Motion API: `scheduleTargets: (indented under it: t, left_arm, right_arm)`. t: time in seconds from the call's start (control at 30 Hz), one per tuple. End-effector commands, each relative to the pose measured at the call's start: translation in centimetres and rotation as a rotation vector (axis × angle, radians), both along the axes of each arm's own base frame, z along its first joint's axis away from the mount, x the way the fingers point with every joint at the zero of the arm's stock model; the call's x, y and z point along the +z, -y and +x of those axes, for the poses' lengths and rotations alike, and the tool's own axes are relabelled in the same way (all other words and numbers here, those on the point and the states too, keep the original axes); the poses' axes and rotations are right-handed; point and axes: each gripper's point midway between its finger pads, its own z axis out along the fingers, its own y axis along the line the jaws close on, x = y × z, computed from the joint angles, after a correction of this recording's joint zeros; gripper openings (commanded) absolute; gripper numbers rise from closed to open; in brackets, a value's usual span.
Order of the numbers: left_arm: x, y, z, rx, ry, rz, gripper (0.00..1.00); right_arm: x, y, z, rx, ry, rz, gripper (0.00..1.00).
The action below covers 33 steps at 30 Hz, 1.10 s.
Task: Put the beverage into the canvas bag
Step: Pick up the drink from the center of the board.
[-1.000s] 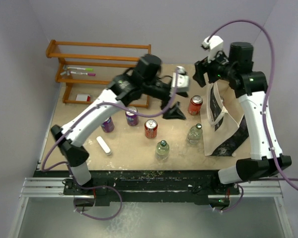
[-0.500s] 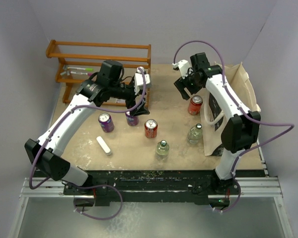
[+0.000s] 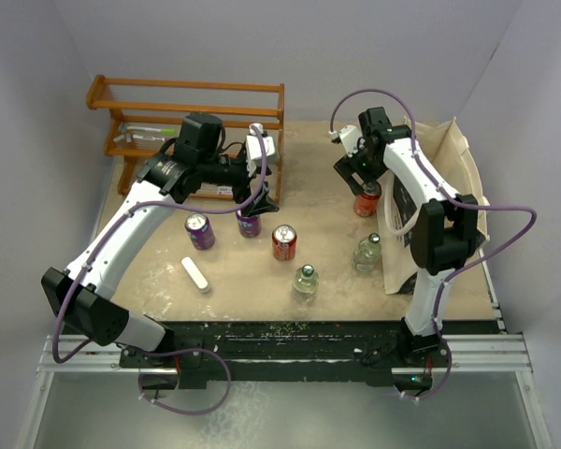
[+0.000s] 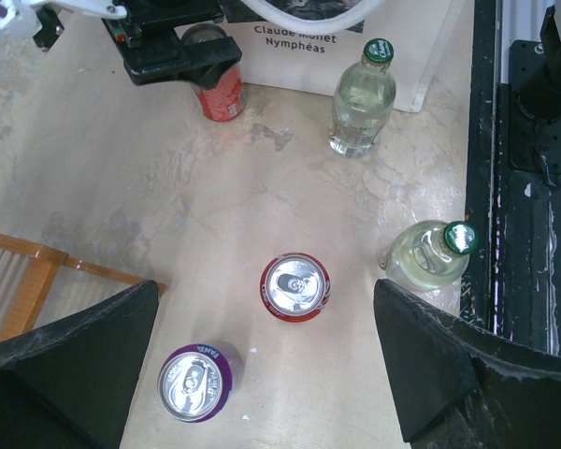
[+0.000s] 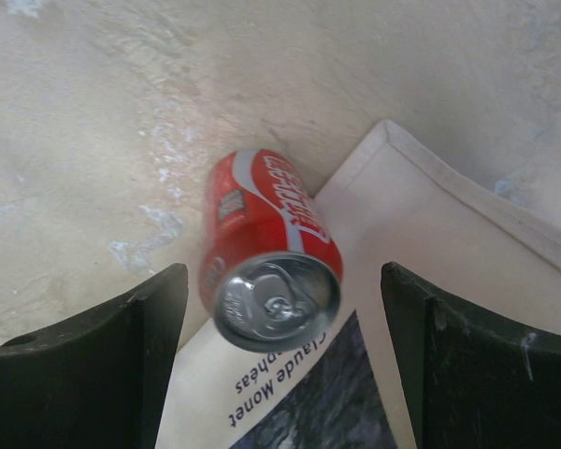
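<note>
Both grippers gape empty: right gripper [image 5: 282,271] hangs over a red can [image 5: 271,243] standing just beside the bag [image 3: 463,168], at its printed side; left gripper [image 4: 266,285] hovers over a second can [image 4: 295,290].

The canvas bag [image 4: 294,61] is carrying two lines of dark print on its cream side, "Claude Monet" over "Nymphéas", reading upright in the left wrist view. In the right wrist view the bag [image 5: 430,262] is showing "Claude Monet" upside down, just above its dark picture. The red can [image 5: 266,253] beside the bag is bearing white Coca-Cola script down its side, while the purple can [image 4: 194,383] is showing a small word at its rim that is looking like "Fanta" but is too small to be sure.
</note>
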Motion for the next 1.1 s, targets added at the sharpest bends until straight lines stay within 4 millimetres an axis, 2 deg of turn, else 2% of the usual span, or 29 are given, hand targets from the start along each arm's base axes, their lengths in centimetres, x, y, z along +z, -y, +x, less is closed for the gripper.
scheduleTargets:
  t: [0.0, 0.2, 0.43, 0.67, 1.07]
  left_arm:
    - [2.0, -0.1, -0.2, -0.012, 0.044, -0.058, 0.99]
    - [1.8, -0.4, -0.1, -0.006, 0.036, -0.066, 0.99]
    - [1.9, -0.4, -0.1, -0.006, 0.029, -0.078, 0.99]
    - [2.1, -0.5, -0.2, -0.007, 0.022, -0.092, 0.99]
    - [2.2, -0.7, -0.4, -0.009, 0.02, -0.107, 0.99]
  right_arm:
    - [0.5, 1.5, -0.3, -0.003, -0.004, -0.009, 0.85]
    - [-0.9, 1.6, -1.1, -0.002, -0.062, 0.049, 0.84]
    - [-2.9, 1.1, -2.7, -0.009, -0.134, 0.105, 0.77]
    - [-3.0, 0.5, -2.8, -0.013, -0.131, 0.148, 0.65]
    - [-2.7, -0.2, -2.0, -0.032, -0.103, 0.187, 0.75]
